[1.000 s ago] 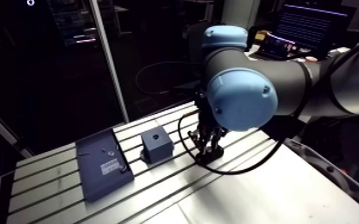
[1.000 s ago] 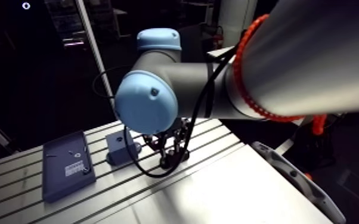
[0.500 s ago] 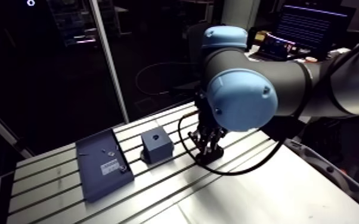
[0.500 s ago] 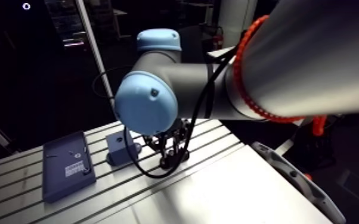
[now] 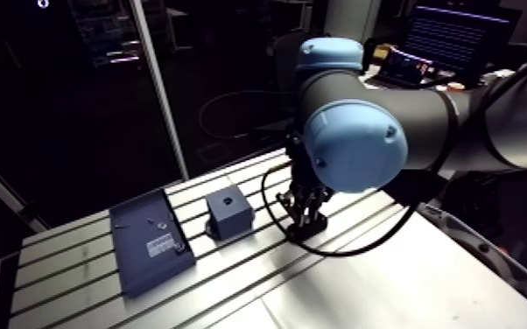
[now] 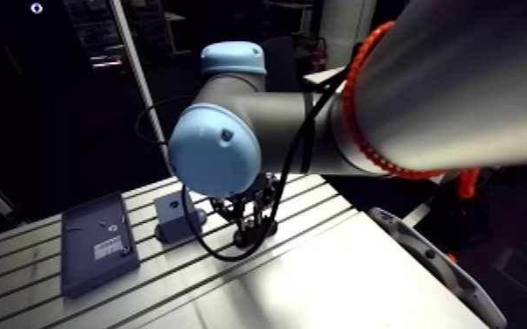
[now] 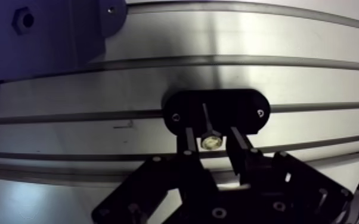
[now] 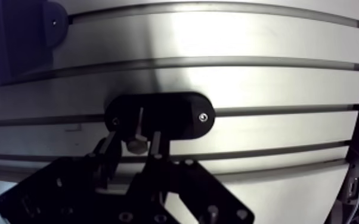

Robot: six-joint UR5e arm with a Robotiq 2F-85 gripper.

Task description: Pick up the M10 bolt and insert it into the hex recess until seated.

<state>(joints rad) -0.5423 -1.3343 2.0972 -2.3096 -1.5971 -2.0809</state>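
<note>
A: Slotted tabletop (image 7: 289, 77), what's on it?
B: Black holder (image 7: 241, 107), with the M10 bolt (image 7: 210, 142) in it.
A: End effector?
B: My end effector (image 7: 211, 131) is open, fingers (image 7: 238, 142) flanking the bolt head with slim gaps.
A: Recess?
B: The blue block (image 5: 229, 213) with the hex recess (image 7: 23, 19) sits near the holder, apart.

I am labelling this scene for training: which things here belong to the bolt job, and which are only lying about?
Job: M10 bolt, standing in the black holder; blue block with the hex recess; gripper, open astride the bolt head.
Lying about: blue tray with small parts.
</note>
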